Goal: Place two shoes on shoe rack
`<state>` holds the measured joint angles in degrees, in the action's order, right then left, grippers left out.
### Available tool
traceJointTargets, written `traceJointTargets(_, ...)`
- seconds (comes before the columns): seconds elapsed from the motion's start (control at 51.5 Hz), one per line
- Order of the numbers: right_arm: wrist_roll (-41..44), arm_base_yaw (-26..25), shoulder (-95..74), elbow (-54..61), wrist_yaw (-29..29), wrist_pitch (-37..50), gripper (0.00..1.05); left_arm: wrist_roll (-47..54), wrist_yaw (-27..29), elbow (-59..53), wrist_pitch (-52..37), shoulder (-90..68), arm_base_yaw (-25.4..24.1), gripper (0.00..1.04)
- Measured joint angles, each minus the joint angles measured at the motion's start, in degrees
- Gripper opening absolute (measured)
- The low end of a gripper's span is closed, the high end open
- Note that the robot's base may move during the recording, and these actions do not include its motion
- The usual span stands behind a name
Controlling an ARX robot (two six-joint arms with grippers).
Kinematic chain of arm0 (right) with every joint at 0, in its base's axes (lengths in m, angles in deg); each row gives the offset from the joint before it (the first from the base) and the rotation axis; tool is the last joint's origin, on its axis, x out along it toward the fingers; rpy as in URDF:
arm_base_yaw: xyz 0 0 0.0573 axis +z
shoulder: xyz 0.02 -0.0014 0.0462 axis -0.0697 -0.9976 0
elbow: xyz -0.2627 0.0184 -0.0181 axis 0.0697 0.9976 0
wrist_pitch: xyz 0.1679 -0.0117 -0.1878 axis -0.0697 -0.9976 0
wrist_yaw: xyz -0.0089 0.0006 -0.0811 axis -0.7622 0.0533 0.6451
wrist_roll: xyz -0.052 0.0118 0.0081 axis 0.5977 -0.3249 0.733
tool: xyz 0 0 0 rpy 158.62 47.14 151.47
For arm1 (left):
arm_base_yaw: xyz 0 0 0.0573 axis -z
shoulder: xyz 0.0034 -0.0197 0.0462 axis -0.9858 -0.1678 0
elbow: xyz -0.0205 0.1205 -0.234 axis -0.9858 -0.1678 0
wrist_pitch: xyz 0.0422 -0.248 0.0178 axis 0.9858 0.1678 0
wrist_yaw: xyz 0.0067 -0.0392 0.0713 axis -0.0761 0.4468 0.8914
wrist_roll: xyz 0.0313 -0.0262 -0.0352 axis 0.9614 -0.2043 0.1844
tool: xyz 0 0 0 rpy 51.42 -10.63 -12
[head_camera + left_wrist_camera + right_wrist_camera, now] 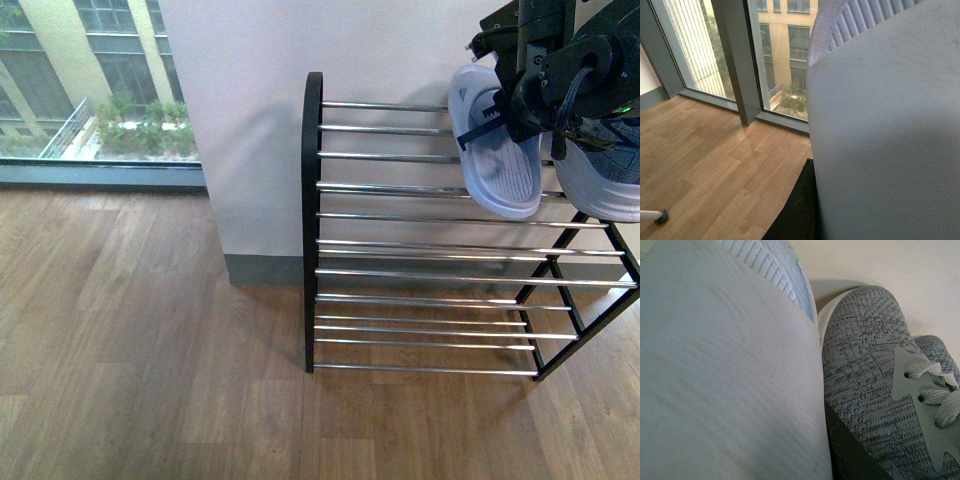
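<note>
While the jaws' grip cannot be told, a ribbed pale slipper (495, 140) lies on the chrome-rod rack (420, 250).

One black arm shows high at the front view's right, one end effector (497, 112) visible, its jaw state unclear.

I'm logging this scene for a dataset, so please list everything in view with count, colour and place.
Shoe rack: one, black frame with chrome rods, against the white wall.
Slide slipper: one seen in the front view, pale blue-white, on the rack's top tier at its right end.
Sneakers: two, grey knit with white soles, close beside a slipper in the right wrist view.
Wooden floor: one, brown.
Window: one, left of the wall.
Robot arm: black, over the slipper; gripper state unclear.
</note>
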<state>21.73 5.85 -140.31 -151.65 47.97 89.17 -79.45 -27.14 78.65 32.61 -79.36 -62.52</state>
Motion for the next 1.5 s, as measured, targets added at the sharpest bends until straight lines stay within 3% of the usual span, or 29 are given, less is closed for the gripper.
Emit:
traceJointTargets(0.525,-1.5,0.0,-0.8,-1.3,0.2,-0.2,0.02,0.0,0.0,0.0,0.0,0.0,0.0,0.02)
traceJointTargets(0.7,-4.0,-0.3,0.1,-0.6,-0.7,-1.0,0.34,0.0,0.0,0.0,0.0,0.0,0.0,0.02)
traceJointTargets(0.874,-5.6,-0.5,6.2,3.1,-5.7,-2.8,0.64,0.0,0.0,0.0,0.0,0.0,0.0,0.02)
traceJointTargets(1.088,-12.4,-2.5,22.3,10.3,-11.4,-15.6,0.97,0.0,0.0,0.0,0.0,0.0,0.0,0.02)
traceJointTargets(1.185,-14.8,-4.9,29.6,13.7,-11.7,-19.3,0.95,0.0,0.0,0.0,0.0,0.0,0.0,0.02)
traceJointTargets(1.283,-16.4,-6.3,31.3,14.6,-13.6,-17.2,0.94,0.0,0.0,0.0,0.0,0.0,0.0,0.02)
traceJointTargets(1.419,-21.7,-6.7,33.0,29.4,-33.2,14.9,0.74,0.0,0.1,0.0,0.0,0.0,0.0,0.02)
traceJointTargets(1.496,-22.6,-5.8,35.5,38.1,-35.6,26.8,0.61,0.0,0.0,0.0,0.0,0.0,0.0,0.02)
